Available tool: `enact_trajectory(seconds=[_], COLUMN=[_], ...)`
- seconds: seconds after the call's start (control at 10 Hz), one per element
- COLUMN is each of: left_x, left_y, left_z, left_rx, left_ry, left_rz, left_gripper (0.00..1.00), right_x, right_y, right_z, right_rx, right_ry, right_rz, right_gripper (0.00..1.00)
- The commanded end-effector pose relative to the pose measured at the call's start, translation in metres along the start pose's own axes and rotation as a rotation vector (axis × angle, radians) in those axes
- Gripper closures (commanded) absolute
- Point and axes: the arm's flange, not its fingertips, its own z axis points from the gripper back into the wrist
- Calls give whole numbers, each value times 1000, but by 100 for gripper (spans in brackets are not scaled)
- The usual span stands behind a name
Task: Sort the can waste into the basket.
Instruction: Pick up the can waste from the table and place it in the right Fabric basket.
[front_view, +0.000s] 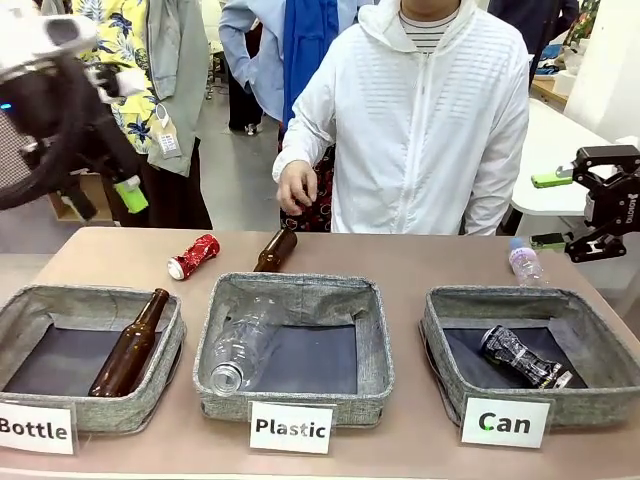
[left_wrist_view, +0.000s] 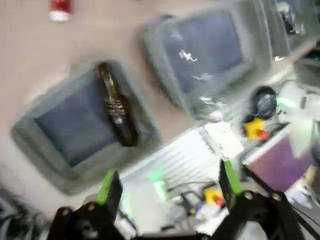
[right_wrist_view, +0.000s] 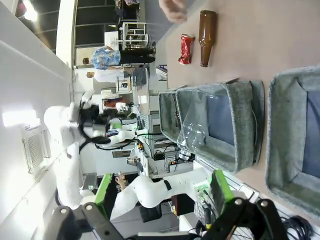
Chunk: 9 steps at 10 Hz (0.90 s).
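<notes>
Brown tabletop (front_view: 420, 255) carries three grey baskets at its near edge: the left basket (front_view: 170, 340) holds a brown bottle (front_view: 130, 345), the middle basket (front_view: 375, 345) a clear plastic bottle (front_view: 240, 355), and the "Can" basket (front_view: 435, 330) the black can (front_view: 525, 357). Behind them lie the red can (front_view: 193, 256), a second brown bottle (front_view: 275, 250) near a person's hand (front_view: 296, 186), and a small plastic bottle (front_view: 523, 261). The left gripper (left_wrist_view: 167, 182) and right gripper (right_wrist_view: 162, 185) hang with fingers apart, holding nothing.

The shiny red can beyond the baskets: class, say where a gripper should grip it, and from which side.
Probably mid-body on the shiny red dented metal can, from above, closing across its width: it lies on its side, turned diagonally.
</notes>
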Motion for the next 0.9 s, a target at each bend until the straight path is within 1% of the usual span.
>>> enact_trajectory(seconds=[0.0, 0.1, 0.2, 0.3, 0.4, 0.5, 0.6, 0.8], left_x=[23, -13, -75, -153, -223, -270, -289, -293], left_y=[53, 82, 117, 144, 161, 170, 176, 187], left_z=[12, 29, 53, 59, 44, 15, -6, -33], left_rx=[1, -113, -196, -282, -366, -445, -497, -572], left_ry=[110, 41, -105, -262, -376, -434, -460, -474], left_rz=[61, 71, 122, 174, 214, 221, 225, 263], left_gripper=[0, 0, 0, 0, 0, 0, 0, 0], right_x=[1, 1, 1, 1, 1, 1, 1, 1], right_y=[0, 0, 0, 0, 0, 0, 0, 0], right_z=[4, 4, 4, 4, 4, 4, 4, 4], right_rx=[-1, -1, -1, -1, -1, -1, -1, -1], right_ry=[10, 10, 10, 10, 10, 10, 10, 10], right_rz=[21, 21, 21, 21, 21, 21, 21, 21], right_gripper=[0, 0, 0, 0, 0, 0, 0, 0])
